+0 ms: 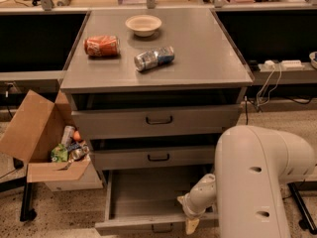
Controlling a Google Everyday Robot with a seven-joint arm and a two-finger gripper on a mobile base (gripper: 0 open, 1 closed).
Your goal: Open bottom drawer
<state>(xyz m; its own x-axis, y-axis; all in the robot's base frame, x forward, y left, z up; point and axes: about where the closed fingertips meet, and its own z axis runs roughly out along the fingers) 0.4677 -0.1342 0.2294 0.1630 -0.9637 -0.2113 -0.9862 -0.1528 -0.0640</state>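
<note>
At the 6 o'clock edge of the view, the bottom drawer stands pulled out of the cabinet, open toward you. Its front panel lies just inside the frame, and so does its dark handle. The panel's long axis runs from 9 to 3 o'clock.

The gripper sits at that front panel, just at 3 o'clock of the handle, with one pale tip hanging over the edge. It is spread wide open, and does not grip the panel. The bulky white arm hides the drawer's right corner.

The middle drawer and top drawer lie above, toward 12 o'clock.

On the cabinet top lie a red can, a crushed silver and blue can and a bowl. No label on either can is readable.

At 9 o'clock a cardboard box holds jumbled items too small to name.
</note>
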